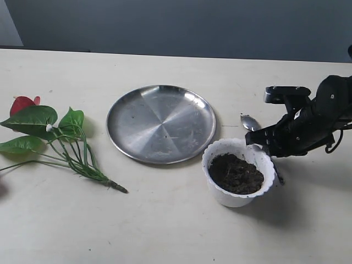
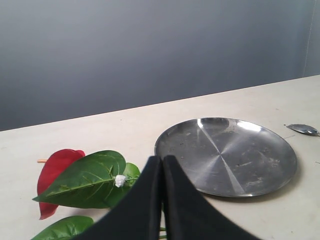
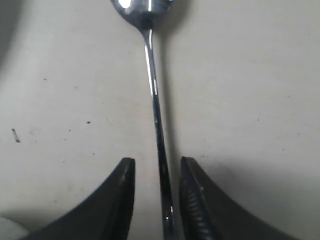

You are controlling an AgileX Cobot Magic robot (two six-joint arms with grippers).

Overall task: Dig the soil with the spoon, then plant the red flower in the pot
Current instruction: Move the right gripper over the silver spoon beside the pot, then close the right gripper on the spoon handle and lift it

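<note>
While one spoon (image 3: 155, 107) lies flat, bowl toward 11 o'clock, right gripper (image 3: 157, 192) parted astride its handle, left gripper (image 2: 162, 172) closed, empty, one pot (image 1: 238, 175), one flower (image 1: 52, 137).

The right arm reaches in low from the right side of the exterior view, wrist bent down over the surface (image 1: 165, 220); its claw (image 3: 157, 200) stands parted, fingers (image 3: 122, 200) astride the spoon (image 3: 155, 107) handle without clamping it; the left claw (image 2: 162, 172) has its fingers pressed together, empty.
</note>
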